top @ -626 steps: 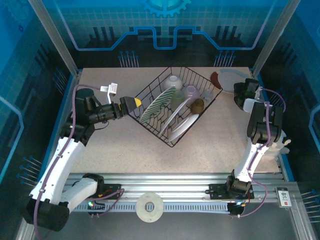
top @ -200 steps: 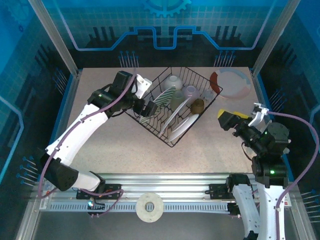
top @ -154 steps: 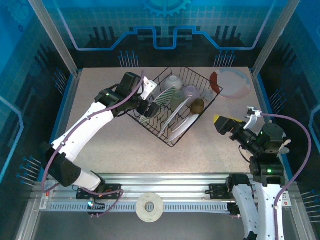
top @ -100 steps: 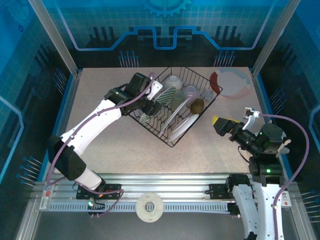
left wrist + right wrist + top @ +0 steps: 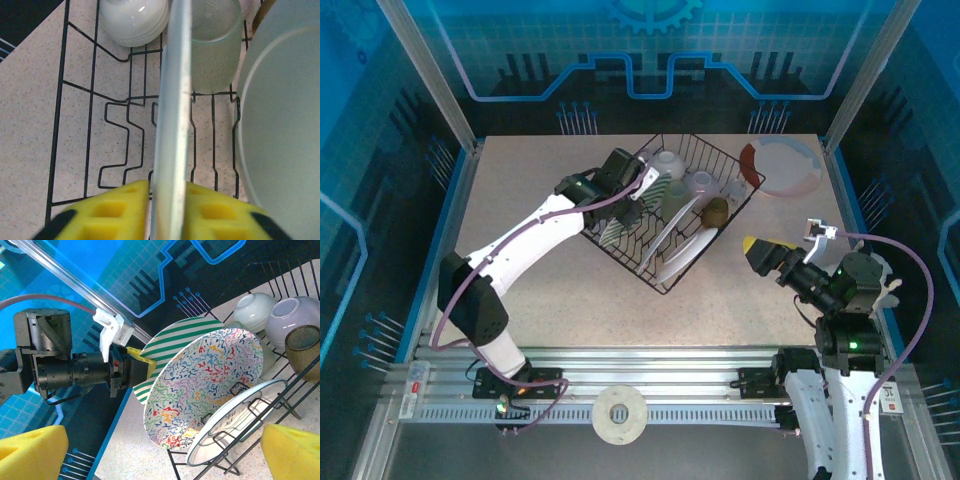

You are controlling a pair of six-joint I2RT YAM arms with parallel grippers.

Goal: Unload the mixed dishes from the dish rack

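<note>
On the speckled table point(image 5: 520, 170), the left gripper point(image 5: 167, 202) pinches the rim of the green-and-white striped plate point(image 5: 172, 100). The plate stands upright in the dish rack point(image 5: 664, 288) beside the squiggle-patterned plate point(image 5: 200, 390). The right gripper point(image 5: 757, 250) hovers right of the rack, jaws wide, empty.
</note>
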